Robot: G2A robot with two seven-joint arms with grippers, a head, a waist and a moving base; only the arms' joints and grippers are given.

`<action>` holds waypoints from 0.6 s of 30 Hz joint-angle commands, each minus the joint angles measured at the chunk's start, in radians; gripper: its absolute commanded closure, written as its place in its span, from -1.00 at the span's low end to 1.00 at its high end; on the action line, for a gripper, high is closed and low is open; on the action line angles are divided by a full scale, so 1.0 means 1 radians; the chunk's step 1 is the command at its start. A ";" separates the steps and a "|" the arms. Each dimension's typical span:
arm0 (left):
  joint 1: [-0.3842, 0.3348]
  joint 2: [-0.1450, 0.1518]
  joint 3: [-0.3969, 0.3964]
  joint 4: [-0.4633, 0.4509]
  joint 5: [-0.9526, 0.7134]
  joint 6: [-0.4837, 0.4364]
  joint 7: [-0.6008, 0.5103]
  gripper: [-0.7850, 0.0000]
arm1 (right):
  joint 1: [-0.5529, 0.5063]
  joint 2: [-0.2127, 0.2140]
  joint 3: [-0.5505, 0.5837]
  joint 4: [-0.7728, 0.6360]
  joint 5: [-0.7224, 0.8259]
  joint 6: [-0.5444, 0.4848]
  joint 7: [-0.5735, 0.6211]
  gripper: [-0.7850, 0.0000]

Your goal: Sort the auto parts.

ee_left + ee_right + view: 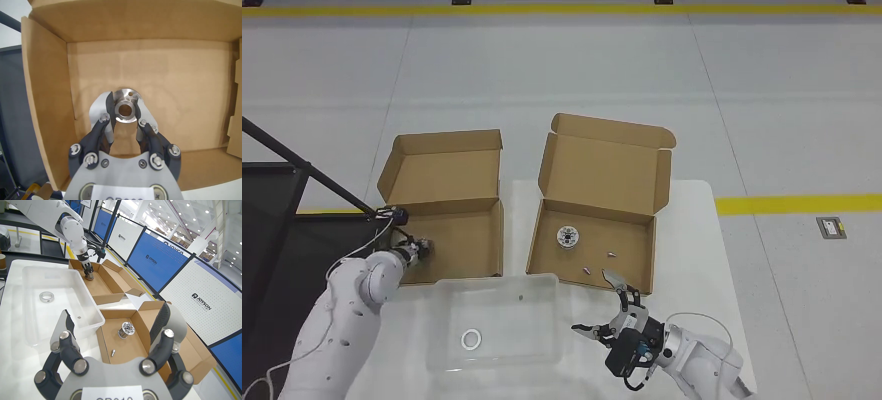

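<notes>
My left gripper [124, 109] is shut on a steel flanged bushing [125, 110] just above the floor of the left cardboard box [170, 75]; in the top view that gripper [422, 250] sits at the box's [457, 245] near-left corner. My right gripper [117, 323] stands open with nothing between its fingers, at the table's front right [605, 305]. The right cardboard box [597, 245] holds a round metal hub [568, 236] and small metal pins [585, 268]. A metal ring [472, 339] lies in the clear plastic bin [542, 290].
Both boxes have their lids folded back toward the far side. The clear bin [90, 306] sits in front of the boxes, with a small dark speck [79, 317] on its floor. A black frame [282, 160] stands left of the table.
</notes>
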 commanded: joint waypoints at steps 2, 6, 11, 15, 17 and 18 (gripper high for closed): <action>0.004 0.002 -0.007 -0.017 0.004 -0.016 0.008 -0.85 | 0.000 0.000 0.000 0.000 0.000 0.000 0.000 -1.00; 0.055 0.013 -0.046 -0.122 0.013 -0.020 0.042 -0.92 | 0.000 0.000 0.000 0.000 0.000 0.000 0.000 -1.00; 0.250 0.038 -0.150 -0.440 0.028 -0.024 0.080 -0.95 | 0.000 0.000 0.000 0.000 0.000 0.000 0.000 -1.00; 0.442 0.059 -0.253 -0.714 0.046 -0.093 0.072 -0.95 | 0.000 0.000 0.000 0.000 0.000 0.000 0.000 -1.00; 0.526 0.067 -0.296 -0.824 0.046 -0.163 0.061 -1.00 | 0.000 0.000 0.000 0.000 0.000 0.000 0.000 -1.00; 0.566 0.071 -0.316 -0.870 0.053 -0.210 0.054 -1.00 | 0.000 0.000 0.000 0.000 0.000 0.000 0.000 -1.00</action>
